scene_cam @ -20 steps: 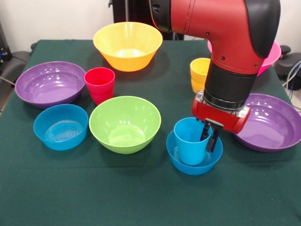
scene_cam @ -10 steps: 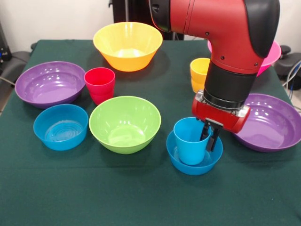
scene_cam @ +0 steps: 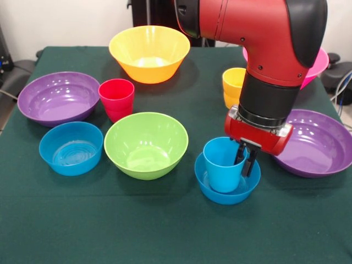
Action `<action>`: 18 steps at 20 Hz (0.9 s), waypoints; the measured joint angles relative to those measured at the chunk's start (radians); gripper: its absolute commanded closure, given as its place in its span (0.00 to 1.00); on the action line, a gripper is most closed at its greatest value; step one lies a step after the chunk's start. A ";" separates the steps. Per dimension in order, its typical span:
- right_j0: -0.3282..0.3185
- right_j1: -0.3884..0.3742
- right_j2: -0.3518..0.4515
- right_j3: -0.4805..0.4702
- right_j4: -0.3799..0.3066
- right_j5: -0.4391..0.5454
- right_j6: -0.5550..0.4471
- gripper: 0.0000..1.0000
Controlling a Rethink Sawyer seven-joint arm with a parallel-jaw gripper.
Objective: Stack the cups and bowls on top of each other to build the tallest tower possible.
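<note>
Black jaws of the gripper (scene_cam: 246, 159) pinch the right-hand rim of the blue cup (scene_cam: 223, 164), one finger inside the wall and one outside, drawn in close on the thin plastic. That cup stands upright inside a small blue bowl (scene_cam: 226, 190), and the pair makes the low start of the tower, near the front of the table and right of its middle. The red and black arm (scene_cam: 258, 49) comes down from above and hides part of what lies behind it.

Three cups show in all: the blue one in the jaws, a red cup (scene_cam: 116, 99) to the left between the left purple bowl and the green bowl, and a yellow-orange cup (scene_cam: 233, 87) behind the gripper, partly covered by the arm.

Seven bowls show: two small blue, the second (scene_cam: 71, 147) at the left front; one lime green bowl (scene_cam: 146, 144) just left of the stack; two wide purple ones, one at the left edge (scene_cam: 58, 97) and one at the right edge (scene_cam: 319, 142), the latter partly behind the gripper; one large orange-yellow bowl (scene_cam: 149, 52) at the back; and one pink bowl (scene_cam: 320, 67), mostly hidden behind the arm.

Green cloth on the table (scene_cam: 165, 225) lies bare along the whole front strip, and a narrow gap separates the stack from the green bowl.
</note>
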 measured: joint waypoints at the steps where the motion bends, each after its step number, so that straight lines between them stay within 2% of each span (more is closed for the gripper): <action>1: 0.000 0.000 0.000 0.000 0.000 0.000 0.000 1.00; 13: 0.000 0.000 0.000 0.000 0.000 0.000 0.000 1.00; 14: 0.000 0.001 0.000 0.002 0.000 0.000 0.000 0.00; 18: 0.000 0.003 0.000 0.003 0.000 0.000 0.000 0.00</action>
